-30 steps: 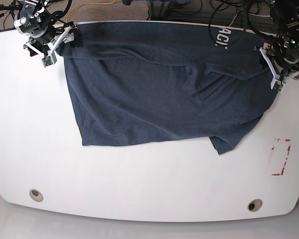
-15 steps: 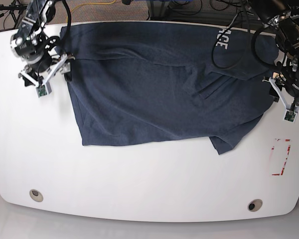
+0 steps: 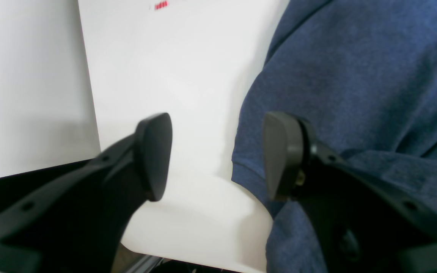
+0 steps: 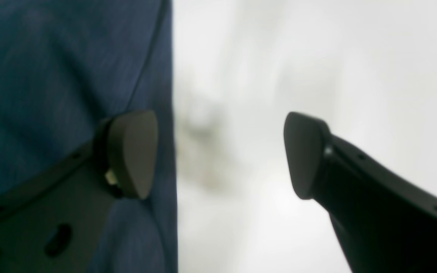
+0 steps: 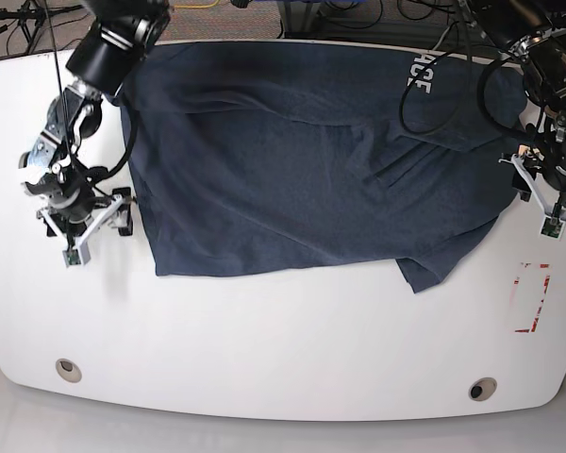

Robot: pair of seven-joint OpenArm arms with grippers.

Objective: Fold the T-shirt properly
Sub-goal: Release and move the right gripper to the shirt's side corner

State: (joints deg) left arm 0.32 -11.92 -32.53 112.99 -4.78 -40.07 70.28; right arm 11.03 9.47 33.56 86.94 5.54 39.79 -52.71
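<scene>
**T-shirt spread on the table, both grippers open at its side edges**

The T-shirt (image 5: 311, 160), a dark navy heathered knit, lies across the far half of the white table (image 5: 264, 340). Its long axis runs left to right in the base view, with the far edge along the table's back rim. White block letters (image 5: 417, 72) sit near the far right corner. The near edge is straight on the left; on the right a folded flap ends in a blunt point (image 5: 420, 278) directed toward the near side. Soft creases radiate from the middle right.

The left gripper (image 5: 545, 203) stands at the cloth's right border with its jaws parted and nothing between them; in its wrist view one black rounded pad (image 3: 279, 155) overlaps a hemmed edge, the other lies over bare table. The right gripper (image 5: 92, 231) stands at the left border, jaws wide apart and empty, one pad (image 4: 133, 151) over cloth.

Red marks (image 5: 536, 297) lie on the table near the right edge.
</scene>
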